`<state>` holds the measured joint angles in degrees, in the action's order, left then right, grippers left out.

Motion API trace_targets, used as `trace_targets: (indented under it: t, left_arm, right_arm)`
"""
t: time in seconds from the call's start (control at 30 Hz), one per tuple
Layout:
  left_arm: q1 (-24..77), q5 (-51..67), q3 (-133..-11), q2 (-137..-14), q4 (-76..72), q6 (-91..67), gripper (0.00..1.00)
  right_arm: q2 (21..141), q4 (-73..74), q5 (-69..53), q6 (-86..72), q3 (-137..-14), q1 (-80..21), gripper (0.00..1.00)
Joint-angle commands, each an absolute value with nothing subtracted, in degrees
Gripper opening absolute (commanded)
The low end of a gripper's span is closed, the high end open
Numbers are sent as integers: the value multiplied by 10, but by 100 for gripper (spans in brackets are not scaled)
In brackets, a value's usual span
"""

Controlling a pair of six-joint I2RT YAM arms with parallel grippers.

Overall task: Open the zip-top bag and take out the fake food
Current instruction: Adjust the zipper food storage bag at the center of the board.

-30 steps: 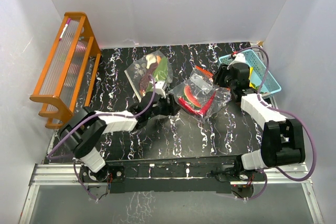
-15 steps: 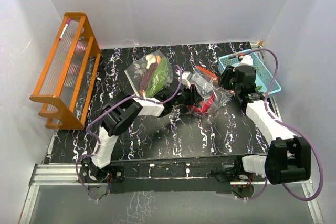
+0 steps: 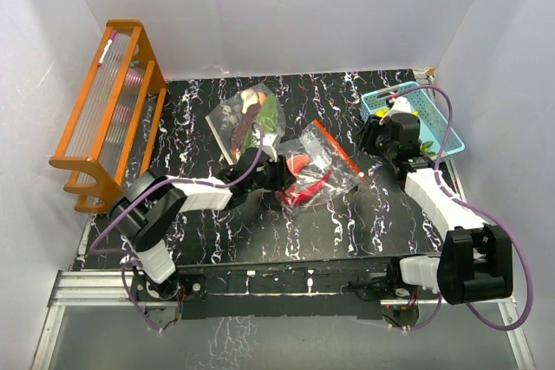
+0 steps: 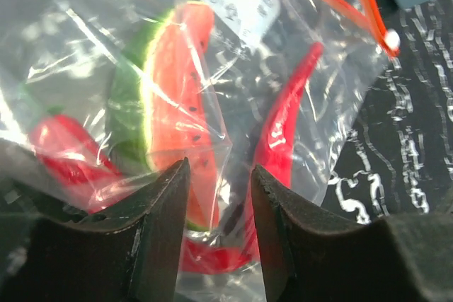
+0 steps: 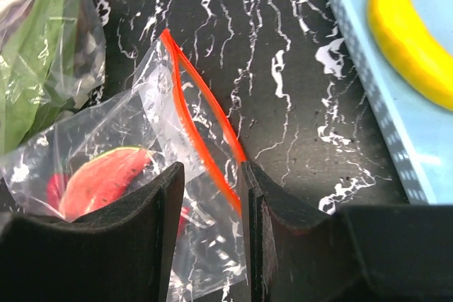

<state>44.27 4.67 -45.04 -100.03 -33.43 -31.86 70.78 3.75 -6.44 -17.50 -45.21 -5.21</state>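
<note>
The clear zip-top bag (image 3: 323, 158) with an orange zip (image 3: 338, 149) lies mid-table, mouth toward the right. In the left wrist view, the bag (image 4: 333, 104) holds a watermelon slice (image 4: 180, 97) and red chilli peppers (image 4: 287, 125). My left gripper (image 3: 282, 181) is at the bag's left end; its jaws stand narrow (image 4: 219, 167) with bag film and a chilli between them. My right gripper (image 3: 375, 138) is a little right of the bag, jaws slightly apart (image 5: 211, 167), with the parted zip (image 5: 205, 111) below them. A yellow banana (image 5: 407, 33) lies in the basket.
The light-blue basket (image 3: 438, 123) stands at the back right, just behind my right gripper. A second clear bag (image 3: 251, 114) with green leafy pieces lies behind my left gripper. An orange rack (image 3: 108, 110) stands along the left wall. White walls enclose the table.
My left arm reached far right to the bag, then drew back left, dragging the bag with it. The bag came away from my right gripper and its zip now lies parted.
</note>
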Motion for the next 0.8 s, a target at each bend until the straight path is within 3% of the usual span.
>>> trace_targets:
  t: [0.0, 0.2, 0.5, 0.77]
  left_arm:
    - [425, -2, -410, -943, -227, -284, 41]
    - [425, -4, -400, -930, -232, -295, 42]
    - [425, 8, -382, -931, -267, -309, 42]
    - [425, 8, -365, -931, -273, -322, 42]
  right_arm:
    - [715, -28, -116, -167, -423, -64, 38]
    - [779, -84, -150, -192, -394, -77, 24]
    - [874, -112, -181, -182, -390, -92, 24]
    - [884, -124, -208, -180, -391, -126, 24]
